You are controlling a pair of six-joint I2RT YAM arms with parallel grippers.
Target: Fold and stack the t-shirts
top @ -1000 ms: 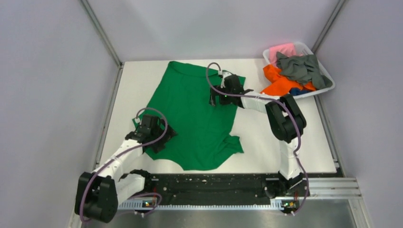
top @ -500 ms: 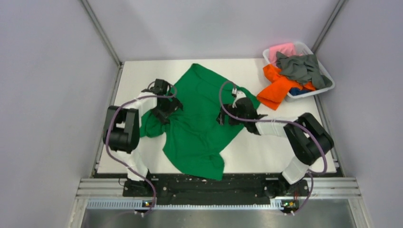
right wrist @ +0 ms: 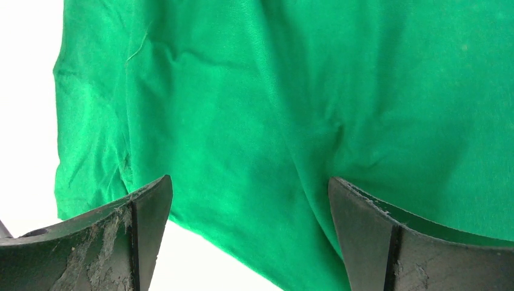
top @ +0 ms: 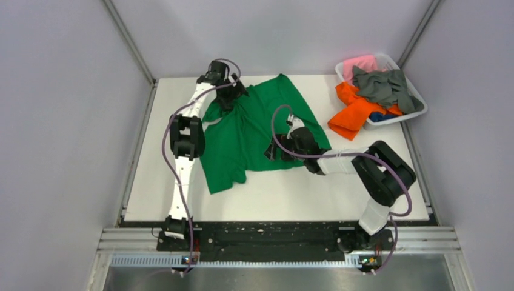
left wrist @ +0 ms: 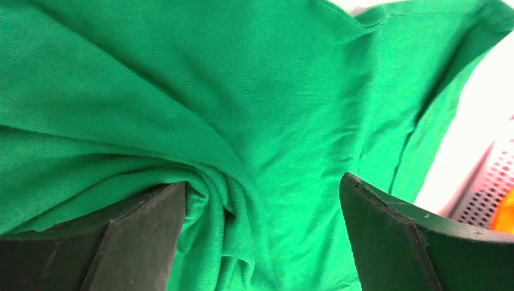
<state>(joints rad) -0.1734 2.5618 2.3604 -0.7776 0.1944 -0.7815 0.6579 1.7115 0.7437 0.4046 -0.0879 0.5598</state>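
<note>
Top external view: the green t-shirt (top: 242,136) lies rumpled on the white tabletop (top: 303,194), left of centre, running from the far edge toward the middle.
Left end effector (top: 229,94): over the shirt's far left part, with the arm reaching the whole way from its base to the far edge.
Left wrist view: both fingers (left wrist: 139,242) stand wide apart, released. Green cloth is gathered in deep folds between them, bunched closest to the left-hand finger.
Right end effector (top: 280,150): over the shirt's near right edge, with the arm bent in from the right.
Right wrist view: fingers (right wrist: 376,242) are spread wide, released. Fairly smooth green cloth lies below them, with the shirt's edge and bare tabletop at the lower left.
Basket (top: 418,109): white plastic, at the far right corner.
Basket contents: a pink tee (top: 359,63) at the back, a dark grey tee (top: 385,88) on top and a bit of blue tee (top: 376,116) at the near rim.
Orange tee (top: 351,112): spills over the basket's left rim onto the tabletop, near the green shirt but apart from it.
</note>
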